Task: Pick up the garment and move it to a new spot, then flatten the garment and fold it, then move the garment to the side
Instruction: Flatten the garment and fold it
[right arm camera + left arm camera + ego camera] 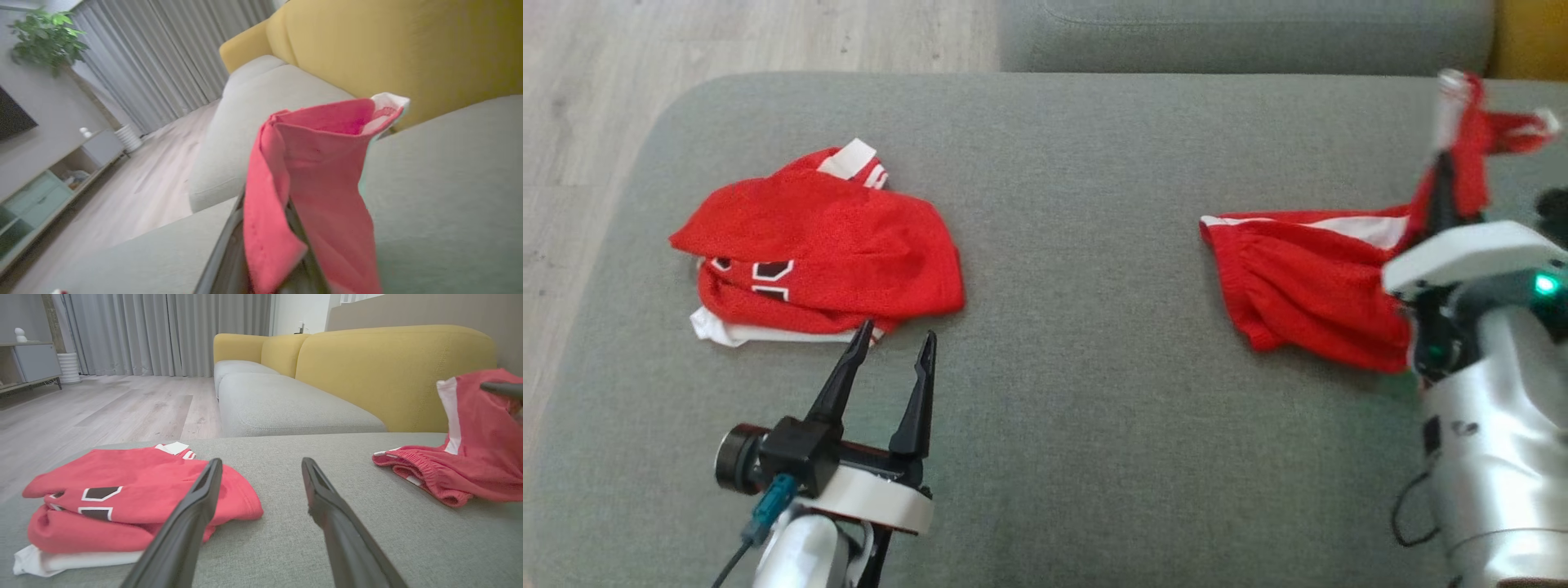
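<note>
In the head view, the right gripper (1444,184) stood at the upper right of the frame, clamped on one end of the red shorts (1307,278). That end was raised off the grey cushion (1078,327). The rest trailed down and leftward, so the garment's long axis ran from upper right toward mid-frame. The left gripper (897,335) sat at the lower left with its jaws spread wide and nothing in them, its tips just beside the near edge of a folded red jersey (817,245). Bare cushion lay between it and the shorts, well apart, so the right arm was plainly the nearer.

In the left wrist view, the shorts (470,465) lay at the right edge, gathered waistband resting on the cushion, with the jersey at the lower left.

In the right wrist view, red cloth (322,163) was pinched between the fingers, partly hiding them. A low cabinet (53,179) at the left had open shelves, their contents too blurred to name.
</note>
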Robot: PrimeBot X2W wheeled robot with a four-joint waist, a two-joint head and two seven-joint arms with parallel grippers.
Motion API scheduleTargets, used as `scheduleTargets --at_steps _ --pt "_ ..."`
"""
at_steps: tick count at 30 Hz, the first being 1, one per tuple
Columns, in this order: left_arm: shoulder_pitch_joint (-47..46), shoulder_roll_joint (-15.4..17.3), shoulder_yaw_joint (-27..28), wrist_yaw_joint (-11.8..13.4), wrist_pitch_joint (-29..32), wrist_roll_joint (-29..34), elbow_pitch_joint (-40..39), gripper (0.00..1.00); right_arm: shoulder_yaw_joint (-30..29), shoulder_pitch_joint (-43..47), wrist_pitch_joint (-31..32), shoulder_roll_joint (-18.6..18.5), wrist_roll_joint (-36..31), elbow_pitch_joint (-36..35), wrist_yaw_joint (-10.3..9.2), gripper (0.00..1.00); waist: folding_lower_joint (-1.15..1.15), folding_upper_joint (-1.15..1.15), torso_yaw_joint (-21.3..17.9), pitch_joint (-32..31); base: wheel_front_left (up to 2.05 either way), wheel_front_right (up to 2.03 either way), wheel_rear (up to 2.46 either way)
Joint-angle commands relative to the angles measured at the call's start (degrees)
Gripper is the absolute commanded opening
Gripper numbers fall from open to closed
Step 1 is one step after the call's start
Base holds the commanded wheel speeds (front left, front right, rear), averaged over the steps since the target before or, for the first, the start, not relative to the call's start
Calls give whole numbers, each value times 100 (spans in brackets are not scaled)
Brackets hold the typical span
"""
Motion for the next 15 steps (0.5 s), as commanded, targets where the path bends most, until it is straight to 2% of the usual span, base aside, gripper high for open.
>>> scheduleTargets --at_steps 1,8,12,15 --pt "-59 103 148 -26 -30 34 -145 100 232 -51 11 91 87 -253 -5 0 0 0 36 -30 0 0 0" --pt "-63 148 207 -27 -30 23 -144 100 1474 428 242 162 825 -946 -5 0 0 0 176 -105 0 0 0" --pt "-61 147 214 -28 -30 15 -122 100 2096 657 279 158 864 -956 -5 0 0 0 218 -129 0 0 0" --pt "-56 141 216 -28 -30 12 -105 100 2573 745 200 48 579 -771 -5 0 0 0 230 -142 0 0 0"
